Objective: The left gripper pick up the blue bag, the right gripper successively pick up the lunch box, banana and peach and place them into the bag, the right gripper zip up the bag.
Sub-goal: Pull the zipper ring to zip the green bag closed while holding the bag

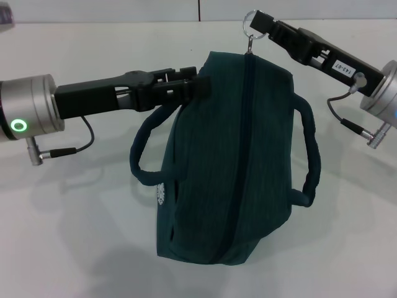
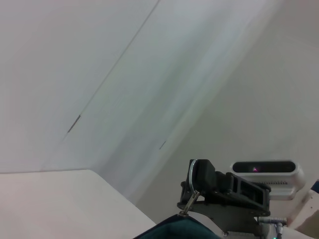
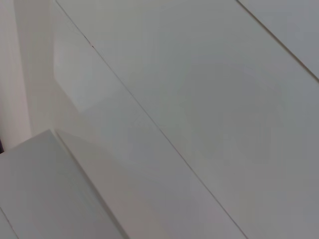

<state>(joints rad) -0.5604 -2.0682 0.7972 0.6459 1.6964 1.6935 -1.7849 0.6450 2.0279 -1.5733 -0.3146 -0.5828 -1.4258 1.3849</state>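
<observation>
The blue bag [image 1: 229, 167] hangs above the table in the head view, its dark zipper line running shut from top to bottom. My left gripper [image 1: 200, 87] is shut on the bag's upper left edge. My right gripper [image 1: 255, 22] comes in from the upper right, shut on the metal ring zipper pull [image 1: 249, 31] at the bag's top end. The left wrist view shows that right gripper [image 2: 195, 175] with the ring, above a corner of the bag [image 2: 182, 231]. The lunch box, banana and peach are out of view.
The white table [image 1: 74, 217] spreads beneath and around the bag. The bag's two loop handles [image 1: 144, 152] stick out to either side. A round white logo [image 1: 161, 194] shows on its left face. The right wrist view holds only pale wall panels.
</observation>
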